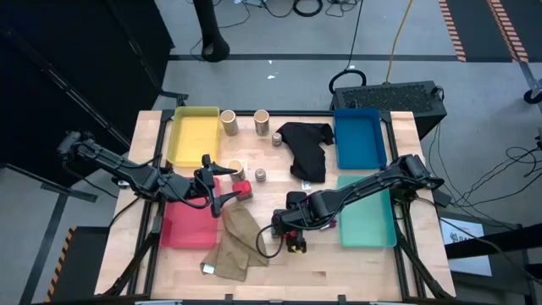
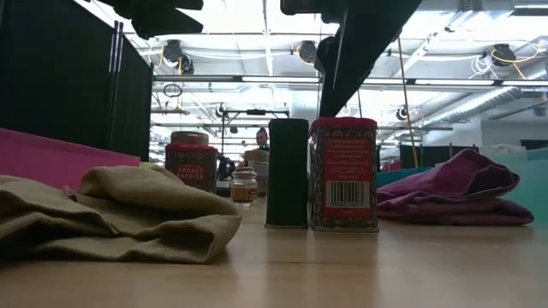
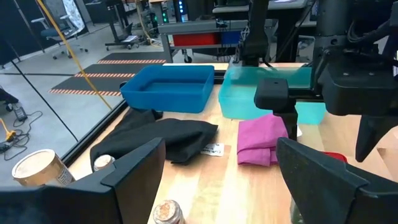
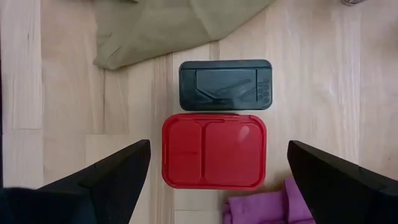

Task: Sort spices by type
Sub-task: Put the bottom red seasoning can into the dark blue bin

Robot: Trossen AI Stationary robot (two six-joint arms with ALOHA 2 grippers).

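Observation:
A red tin (image 4: 214, 150) and a dark grey block (image 4: 225, 84) stand upright side by side on the table; the low view shows the tin (image 2: 344, 175) and the block (image 2: 287, 174). My right gripper (image 4: 219, 149) hovers open above the tin's lid, a finger off each short end, touching nothing. My left gripper (image 1: 225, 182) is open beside a tan cylinder (image 1: 235, 169) and a red box (image 1: 243, 188). Two more tan cylinders (image 1: 229, 123) (image 1: 262, 123) and small jars (image 1: 277, 138) (image 1: 261, 175) stand farther back.
Yellow tray (image 1: 195, 135) and red tray (image 1: 188, 222) lie left, blue tray (image 1: 359, 138) and teal tray (image 1: 368, 212) right. Black cloth (image 1: 306, 148) lies mid-table, khaki cloth (image 1: 237, 241) near the front, purple cloth (image 2: 454, 192) beside the tin. A person stands beyond the table.

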